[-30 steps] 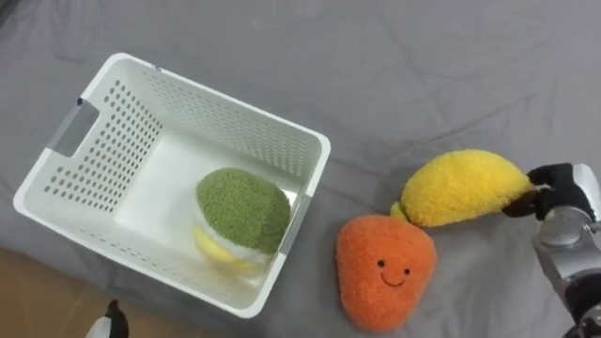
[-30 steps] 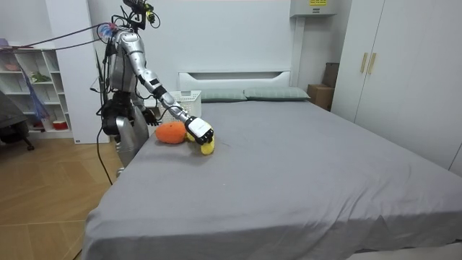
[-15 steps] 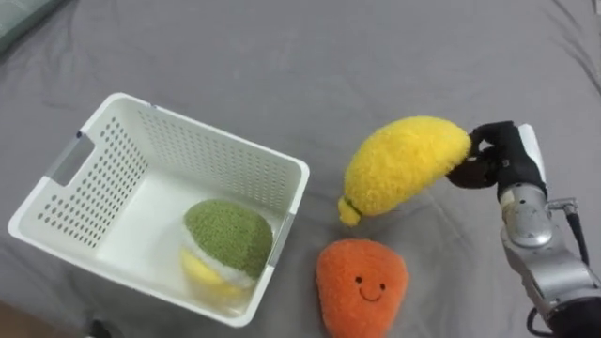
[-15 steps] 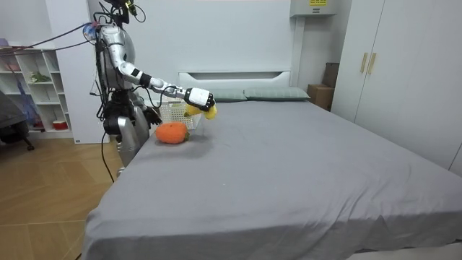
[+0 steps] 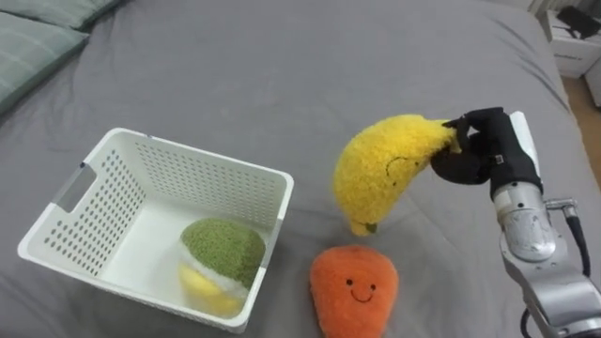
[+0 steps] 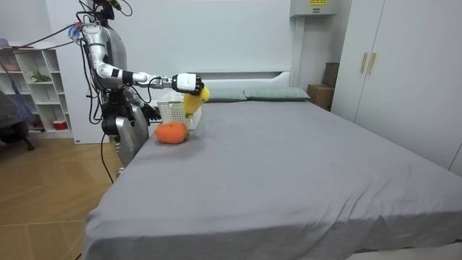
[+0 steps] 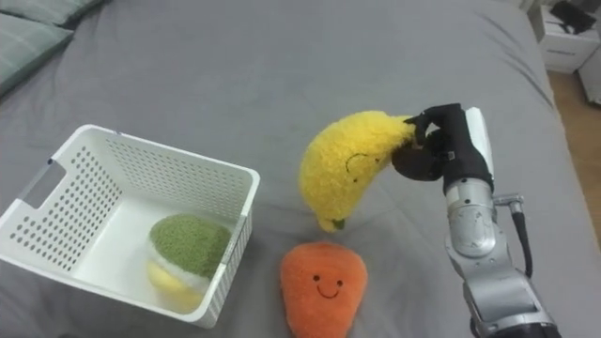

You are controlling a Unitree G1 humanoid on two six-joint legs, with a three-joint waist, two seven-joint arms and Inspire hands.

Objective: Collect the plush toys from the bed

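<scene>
Midair over a grey bed (image 5: 235, 66), the robot's right hand (image 5: 488, 150) is clamped on a yellow plush toy (image 5: 385, 169), its dark fingers curled round the toy's upper end. The plush hangs from that grip, its stitched face turned towards the robot and its lower tip pointing down, clear of the sheet. The room view shows the forearm stretched out level from the elbow, with the robot standing at the bed's side near the headboard.

Open sheet lies beyond the hand and to its right, running out to the bed's far edge. Below the hand and a little to its left, an orange plush toy (image 5: 354, 291) with a smiling face lies on the bed, apart from the yellow one. Well to the hand's left stands a white perforated basket (image 5: 211, 183), its near corner just beside the orange toy. Inside it, against the wall nearest the hand, rests a green and yellow plush toy (image 5: 221, 249). Far off to the hand's left, past the basket, lies a pillow (image 5: 38, 42).

The left hand (image 6: 150, 113) sits low by the robot's waist; it is open.
</scene>
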